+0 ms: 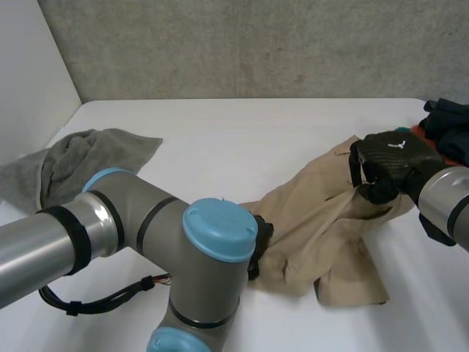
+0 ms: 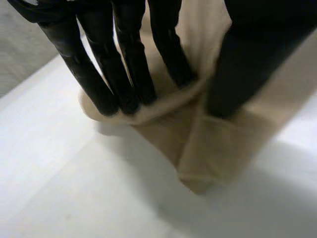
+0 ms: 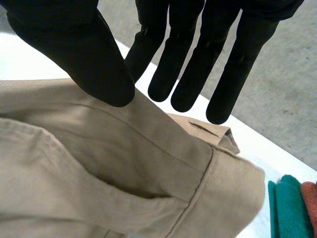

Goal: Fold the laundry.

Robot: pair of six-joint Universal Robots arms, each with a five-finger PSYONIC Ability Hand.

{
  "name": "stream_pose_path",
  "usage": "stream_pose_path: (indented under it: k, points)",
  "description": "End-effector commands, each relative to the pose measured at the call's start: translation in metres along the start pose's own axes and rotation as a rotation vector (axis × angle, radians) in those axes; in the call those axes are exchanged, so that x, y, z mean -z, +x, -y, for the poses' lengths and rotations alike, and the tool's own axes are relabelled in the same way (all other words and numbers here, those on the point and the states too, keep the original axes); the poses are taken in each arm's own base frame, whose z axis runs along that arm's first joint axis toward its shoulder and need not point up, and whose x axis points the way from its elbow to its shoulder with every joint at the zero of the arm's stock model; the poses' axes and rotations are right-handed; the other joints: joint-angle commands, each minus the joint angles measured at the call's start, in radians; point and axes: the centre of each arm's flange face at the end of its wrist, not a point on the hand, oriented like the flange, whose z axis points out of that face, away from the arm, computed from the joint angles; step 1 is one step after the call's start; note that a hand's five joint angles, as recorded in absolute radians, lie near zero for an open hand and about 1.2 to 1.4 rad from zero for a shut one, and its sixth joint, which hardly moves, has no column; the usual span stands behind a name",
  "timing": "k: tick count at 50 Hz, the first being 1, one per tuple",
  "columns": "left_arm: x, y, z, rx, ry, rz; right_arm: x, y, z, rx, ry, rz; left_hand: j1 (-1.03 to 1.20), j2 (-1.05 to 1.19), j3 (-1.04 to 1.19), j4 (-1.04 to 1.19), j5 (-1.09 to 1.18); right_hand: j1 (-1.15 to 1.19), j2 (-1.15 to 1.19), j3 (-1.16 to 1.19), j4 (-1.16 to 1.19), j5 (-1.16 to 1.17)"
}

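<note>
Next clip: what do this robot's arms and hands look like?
The left arm and right arm are round silver-grey tubes ringed with black bands. The left arm has bulky grey joints topped by light-blue caps. The left hand and right hand are black, with long slim fingers and a thicker thumb. The right hand's back bears a small white mark.

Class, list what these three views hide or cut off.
Left hand, head view: mostly hidden behind the left arm.
Dark clothes pile, head view: cut off at the edge; pieces indistinguishable.
Teal cloth beside the khaki trousers, right wrist view: cut off at the edge.
Grey towel, head view: cut off at the edge, partly behind the left arm.
</note>
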Motion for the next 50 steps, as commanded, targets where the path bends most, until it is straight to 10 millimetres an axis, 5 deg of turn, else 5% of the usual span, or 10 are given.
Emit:
stream_pose_path:
  k: [1, 8, 12, 21, 27, 33, 38, 39, 42, 50]
  points:
    - [0.004, -0.035, 0.028, 0.097, 0.103, 0.188, -0.016, 0.005, -0.011, -0.001, -0.04, -0.01, 0.291, 0.294, 0.311, 0.305, 0.316, 0.263, 0.218, 0.211, 0.2, 0.218]
    - [0.009, -0.074, 0.057, 0.142, 0.218, 0.207, -0.031, 0.003, -0.023, 0.03, -0.093, 0.004, 0.291, 0.294, 0.311, 0.305, 0.316, 0.263, 0.218, 0.211, 0.2, 0.218]
    - [0.003, -0.088, 0.056, 0.104, 0.193, 0.221, -0.026, -0.008, -0.026, 0.084, -0.172, 0.058, 0.291, 0.294, 0.311, 0.305, 0.316, -0.504, -0.549, -0.555, -0.567, -0.549]
    - [-0.002, -0.084, 0.044, 0.076, 0.111, 0.205, 0.011, -0.021, -0.025, 0.235, -0.337, 0.107, 0.291, 0.294, 0.311, 0.305, 0.316, -0.955, -1.0, -1.007, -1.018, -1.001]
    - [-0.005, -0.085, 0.043, 0.096, 0.092, 0.207, 0.015, -0.033, -0.044, 0.247, -0.36, 0.116, 0.291, 0.294, 0.311, 0.305, 0.316, -0.958, -1.004, -1.01, -1.022, -1.004]
    - [-0.001, -0.092, 0.042, 0.128, 0.067, 0.209, -0.018, -0.038, -0.077, 0.283, -0.251, 0.06, 0.291, 0.294, 0.311, 0.305, 0.316, -0.833, -0.878, -0.884, -0.896, -0.878]
    - [0.006, -0.094, 0.041, 0.145, 0.046, 0.185, -0.044, -0.038, -0.092, 0.337, -0.189, 0.004, 0.291, 0.294, 0.311, 0.305, 0.316, -0.165, -0.21, -0.217, -0.228, -0.211]
    - [0.01, -0.095, 0.043, 0.148, 0.041, 0.177, -0.048, -0.036, -0.09, 0.362, -0.172, -0.022, 0.291, 0.294, 0.311, 0.305, 0.316, 0.259, 0.214, 0.207, 0.196, 0.213]
    - [0.018, -0.1, 0.052, 0.159, 0.065, 0.172, -0.052, -0.029, -0.074, 0.382, -0.117, -0.073, 0.291, 0.294, 0.311, 0.305, 0.316, 0.263, 0.218, 0.211, 0.2, 0.218]
    - [0.079, -0.15, 0.137, 0.212, 0.371, 0.257, -0.016, -0.005, 0.057, 0.337, 0.27, -0.178, 0.291, 0.294, 0.311, 0.305, 0.316, 0.263, 0.218, 0.211, 0.2, 0.218]
